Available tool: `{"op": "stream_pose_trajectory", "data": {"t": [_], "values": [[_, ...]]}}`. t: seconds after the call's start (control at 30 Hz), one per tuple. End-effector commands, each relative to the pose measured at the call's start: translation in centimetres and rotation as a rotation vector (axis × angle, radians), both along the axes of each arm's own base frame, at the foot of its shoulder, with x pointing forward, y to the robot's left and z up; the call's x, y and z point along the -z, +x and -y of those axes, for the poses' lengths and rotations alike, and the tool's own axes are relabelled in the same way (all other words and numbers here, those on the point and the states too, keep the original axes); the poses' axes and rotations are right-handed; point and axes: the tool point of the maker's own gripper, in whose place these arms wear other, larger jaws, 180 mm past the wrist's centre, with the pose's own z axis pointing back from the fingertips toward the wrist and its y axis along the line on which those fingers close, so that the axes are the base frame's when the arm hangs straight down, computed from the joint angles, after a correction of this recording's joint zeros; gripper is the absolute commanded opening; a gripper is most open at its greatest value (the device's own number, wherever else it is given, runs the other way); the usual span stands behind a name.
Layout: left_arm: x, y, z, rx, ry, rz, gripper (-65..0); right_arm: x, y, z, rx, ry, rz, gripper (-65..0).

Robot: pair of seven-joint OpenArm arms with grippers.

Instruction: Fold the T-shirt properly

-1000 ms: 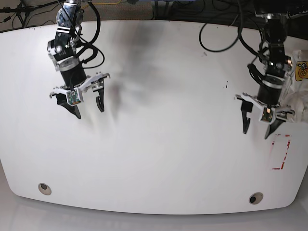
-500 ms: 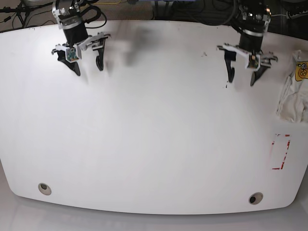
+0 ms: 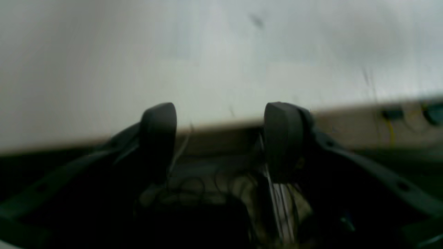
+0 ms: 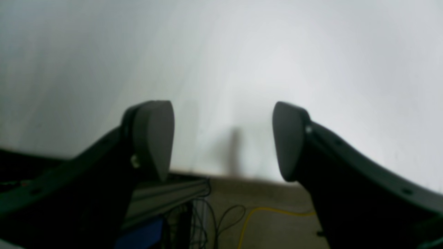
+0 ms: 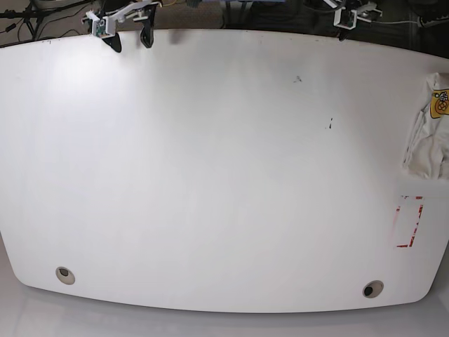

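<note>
Now both arms sit pulled back at the far edge of the white tabletop [image 5: 210,175], with only their ends showing in the base view. The right claw [image 5: 130,38] hangs over that far rim with its two dark fingers pointing down, spread wide and holding nothing; its wrist view shows the same, two dark pads [image 4: 154,138] well apart with bare tabletop and the floor's cables between them. The left claw [image 5: 351,21] is mostly cut off by the top of the base view, only white parts and a dark fingertip of it showing. Its wrist view is blurred, yet its pads [image 3: 159,138] stand clearly apart with nothing between them, the tabletop edge crossing behind.

The T-shirt [image 5: 429,140] lies crumpled at the tabletop's side edge, well away from the left claw and farther still from the right claw, with its yellow-orange badge [image 5: 440,104] facing up at the end nearest the left claw. No claw touches it.
</note>
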Motion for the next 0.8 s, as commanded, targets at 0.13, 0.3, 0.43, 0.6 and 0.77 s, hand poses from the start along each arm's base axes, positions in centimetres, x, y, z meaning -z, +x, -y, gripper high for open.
{"op": "stream_pose_trajectory", "data": {"t": [0.13, 0.3, 0.43, 0.6, 0.77], "values": [[2.1, -5.0, 0.6, 0.047, -0.02, -0.137, -28.2, 1.0, -4.6, -0.2, 0.055, 0.042, -0.07, -22.0], [4.8, -9.0, 0.4, 0.039, -0.026, -0.263, -28.2, 4.1, -8.8, 0.0, 0.106, 0.072, -0.198, -22.0], [7.7, -12.5, -0.3, 0.018, -0.021, -0.372, -28.2, 6.7, -12.3, 0.1, 0.14, 0.094, -0.302, -22.0], [11.4, -13.7, -1.1, -0.007, -0.015, -0.442, -28.2, 9.9, -14.3, -0.4, 0.134, 0.122, -0.383, -22.0], [15.6, -14.9, -2.0, -0.041, -0.008, -0.531, -28.2, 13.3, -15.6, -1.4, 0.087, 0.132, -0.454, -22.0]]}}
